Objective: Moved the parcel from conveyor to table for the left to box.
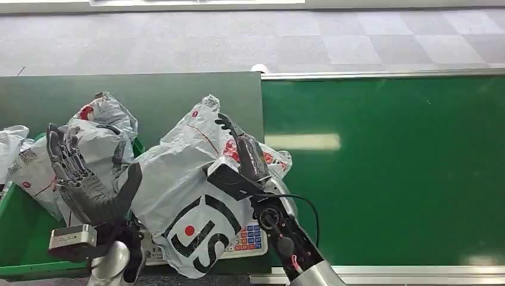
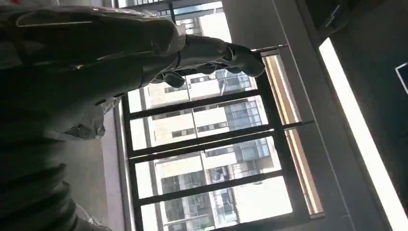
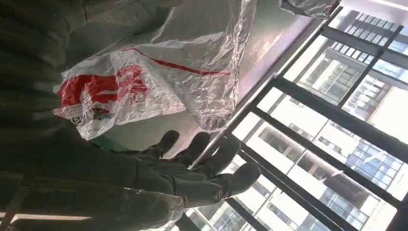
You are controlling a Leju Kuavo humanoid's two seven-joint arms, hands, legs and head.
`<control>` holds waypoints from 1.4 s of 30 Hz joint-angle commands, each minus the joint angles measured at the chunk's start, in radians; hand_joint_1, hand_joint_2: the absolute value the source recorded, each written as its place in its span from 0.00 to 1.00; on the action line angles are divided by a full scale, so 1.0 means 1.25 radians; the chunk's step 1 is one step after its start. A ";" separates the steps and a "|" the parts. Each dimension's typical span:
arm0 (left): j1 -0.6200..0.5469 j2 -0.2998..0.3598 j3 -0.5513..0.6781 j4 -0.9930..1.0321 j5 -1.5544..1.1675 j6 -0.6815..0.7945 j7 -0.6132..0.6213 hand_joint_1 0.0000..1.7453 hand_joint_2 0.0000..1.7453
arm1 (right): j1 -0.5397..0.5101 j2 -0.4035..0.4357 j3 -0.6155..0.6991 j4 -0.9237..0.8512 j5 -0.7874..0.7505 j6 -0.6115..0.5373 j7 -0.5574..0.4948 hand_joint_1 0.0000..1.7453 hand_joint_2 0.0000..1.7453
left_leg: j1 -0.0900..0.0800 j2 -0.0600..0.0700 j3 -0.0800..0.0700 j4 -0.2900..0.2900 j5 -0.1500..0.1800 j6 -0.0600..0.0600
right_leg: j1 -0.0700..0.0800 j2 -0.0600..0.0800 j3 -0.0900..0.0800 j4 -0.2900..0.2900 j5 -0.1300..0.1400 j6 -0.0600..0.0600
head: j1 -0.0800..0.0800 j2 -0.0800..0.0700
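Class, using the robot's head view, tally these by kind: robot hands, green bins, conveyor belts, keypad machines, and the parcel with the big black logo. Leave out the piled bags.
Robot hands: 2, the left hand and the right hand
Green bin: 1
Conveyor belt: 1
Keypad machine: 1
Black-logo parcel: 1
Total: 6

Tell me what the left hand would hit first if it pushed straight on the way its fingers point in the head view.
Probably the grey parcel lying in the green bin. The left hand points up and away with fingers spread, its fingertips already overlapping that parcel; depth is unclear, so it might pass above it.
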 commanded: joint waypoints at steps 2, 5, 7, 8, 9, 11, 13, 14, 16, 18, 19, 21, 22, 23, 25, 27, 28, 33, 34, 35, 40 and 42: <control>-0.015 0.014 -0.014 0.097 -0.096 -0.064 0.086 0.00 1.00 | -0.005 -0.032 -0.045 0.007 -0.046 -0.018 -0.025 0.00 1.00 | 0.000 -0.002 0.001 -0.002 0.001 0.001 | 0.000 -0.002 0.002 -0.002 0.001 0.000 | 0.000 0.000; -0.027 0.024 -0.056 0.148 -0.163 -0.120 0.138 0.00 1.00 | 0.042 -0.039 -0.076 -0.102 -0.083 -0.069 -0.057 0.00 1.00 | 0.000 -0.003 0.001 -0.001 0.001 0.001 | 0.000 -0.003 0.001 -0.002 0.000 0.000 | 0.000 0.000; -0.039 0.022 -0.088 0.200 -0.188 -0.165 0.157 0.00 1.00 | 0.093 -0.047 -0.103 -0.206 -0.134 -0.101 -0.087 0.00 1.00 | 0.000 -0.004 0.001 -0.002 0.002 0.001 | 0.000 -0.004 0.002 -0.003 0.001 0.000 | 0.000 0.000; -0.042 0.018 -0.092 0.214 -0.193 -0.163 0.154 0.00 1.00 | 0.102 -0.055 -0.101 -0.227 -0.137 -0.098 -0.085 0.00 1.00 | 0.000 -0.004 0.000 -0.001 0.001 0.001 | 0.000 -0.005 0.001 -0.002 0.000 0.000 | 0.000 0.000; -0.045 0.017 -0.102 0.227 -0.205 -0.159 0.146 0.00 1.00 | 0.116 -0.058 -0.108 -0.253 -0.151 -0.101 -0.085 0.00 1.00 | 0.000 -0.007 0.001 -0.002 0.002 0.001 | 0.000 -0.007 0.002 -0.003 0.000 0.000 | 0.000 0.000; -0.043 0.011 -0.147 0.250 -0.234 -0.181 0.145 0.00 1.00 | 0.155 -0.066 -0.133 -0.309 -0.173 -0.140 -0.108 0.00 1.00 | 0.000 -0.006 0.000 -0.001 0.001 0.001 | 0.000 -0.006 0.001 -0.002 0.000 0.000 | 0.000 0.000; -0.039 0.008 -0.206 0.277 -0.309 -0.180 0.167 0.00 1.00 | 0.208 -0.069 -0.162 -0.373 -0.220 -0.182 -0.158 0.00 1.00 | 0.000 -0.005 0.001 -0.002 0.001 0.001 | 0.000 -0.006 0.002 -0.003 0.000 0.000 | 0.000 0.000; -0.037 0.000 -0.217 0.286 -0.320 -0.172 0.169 0.00 1.00 | 0.223 -0.074 -0.161 -0.389 -0.220 -0.184 -0.159 0.00 1.00 | 0.000 -0.005 0.001 -0.002 0.001 0.001 | 0.000 -0.006 0.002 -0.003 0.000 0.000 | 0.000 0.000; -0.037 -0.002 -0.241 0.301 -0.345 -0.176 0.181 0.00 1.00 | 0.249 -0.075 -0.159 -0.421 -0.229 -0.197 -0.179 0.00 1.00 | -0.001 -0.007 0.001 -0.002 0.001 0.001 | -0.001 -0.007 0.002 -0.004 0.000 0.000 | 0.000 0.000; -0.037 -0.002 -0.242 0.303 -0.346 -0.175 0.181 0.00 1.00 | 0.252 -0.074 -0.156 -0.425 -0.229 -0.197 -0.179 0.00 1.00 | -0.001 -0.004 0.000 -0.001 0.000 0.000 | -0.001 -0.004 0.001 -0.002 0.000 0.000 | 0.000 0.000; -0.037 -0.002 -0.242 0.303 -0.346 -0.175 0.181 0.00 1.00 | 0.252 -0.074 -0.156 -0.425 -0.229 -0.197 -0.179 0.00 1.00 | -0.001 -0.002 0.000 -0.001 0.000 0.000 | -0.001 -0.002 0.000 -0.002 0.000 0.000 | 0.000 0.000; -0.038 0.000 -0.241 0.303 -0.346 -0.176 0.180 0.00 1.00 | 0.250 -0.073 -0.155 -0.426 -0.229 -0.197 -0.179 0.00 1.00 | -0.001 -0.001 0.000 -0.001 0.000 0.000 | -0.001 -0.002 0.000 -0.002 0.000 0.000 | 0.000 0.000; -0.040 0.004 -0.239 0.301 -0.345 -0.179 0.180 0.00 1.00 | 0.249 -0.072 -0.155 -0.425 -0.229 -0.197 -0.179 0.00 1.00 | 0.000 -0.002 0.000 -0.001 0.001 0.000 | 0.000 -0.003 0.000 -0.002 0.000 0.000 | 0.000 0.000; -0.040 0.004 -0.239 0.301 -0.345 -0.179 0.180 0.00 1.00 | 0.249 -0.072 -0.155 -0.425 -0.229 -0.197 -0.179 0.00 1.00 | 0.000 -0.002 0.000 -0.001 0.001 0.000 | 0.000 -0.003 0.000 -0.002 0.000 0.000 | 0.000 0.000; -0.040 0.004 -0.239 0.301 -0.345 -0.179 0.180 0.00 1.00 | 0.249 -0.072 -0.155 -0.425 -0.229 -0.197 -0.179 0.00 1.00 | 0.000 0.000 0.000 0.000 0.000 0.000 | 0.000 -0.001 0.000 -0.001 0.000 0.000 | 0.000 0.000; -0.040 0.004 -0.239 0.301 -0.345 -0.179 0.180 0.00 1.00 | 0.249 -0.072 -0.155 -0.425 -0.229 -0.197 -0.179 0.00 1.00 | 0.000 -0.001 0.001 -0.001 0.000 0.000 | 0.000 -0.001 0.000 -0.002 0.000 0.000 | 0.000 0.000; -0.041 0.009 -0.248 0.304 -0.372 -0.189 0.200 0.00 1.00 | 0.248 -0.071 -0.154 -0.424 -0.234 -0.204 -0.187 0.00 1.00 | 0.000 0.000 0.001 0.000 0.000 0.000 | 0.000 -0.001 0.000 -0.002 0.000 0.000 | 0.000 0.000; -0.050 0.004 -0.290 0.357 -0.476 -0.174 0.246 0.02 1.00 | 0.272 -0.079 -0.121 -0.466 -0.255 -0.222 -0.207 0.00 1.00 | 0.000 -0.001 0.001 -0.001 0.000 0.000 | 0.000 -0.002 0.001 -0.002 0.000 0.000 | 0.000 0.000; -0.052 0.007 -0.294 0.363 -0.489 -0.168 0.254 0.81 1.00 | 0.273 -0.081 -0.117 -0.466 -0.260 -0.224 -0.208 0.00 1.00 | 0.000 -0.002 0.001 -0.002 0.000 0.000 | 0.000 -0.002 0.002 -0.003 0.000 0.000 | 0.000 0.000; -0.052 0.010 -0.296 0.367 -0.502 -0.160 0.264 0.98 1.00 | 0.275 -0.082 -0.114 -0.465 -0.266 -0.226 -0.207 0.00 1.00 | 0.000 -0.001 0.001 -0.001 0.000 0.000 | 0.000 -0.001 0.001 -0.002 0.000 0.000 | 0.000 0.000; -0.044 0.021 -0.304 0.381 -0.547 -0.169 0.300 1.00 1.00 | 0.293 -0.089 -0.114 -0.473 -0.292 -0.240 -0.214 0.00 1.00 | 0.000 -0.001 0.001 -0.002 0.001 0.000 | 0.000 -0.001 0.001 -0.003 0.001 0.000 | 0.000 0.000; -0.044 0.021 -0.306 0.393 -0.563 -0.167 0.305 1.00 1.00 | 0.300 -0.096 -0.109 -0.482 -0.301 -0.247 -0.214 0.00 1.00 | 0.000 0.000 0.001 -0.001 0.000 0.000 | 0.000 -0.001 0.001 -0.002 0.000 0.000 | 0.000 0.000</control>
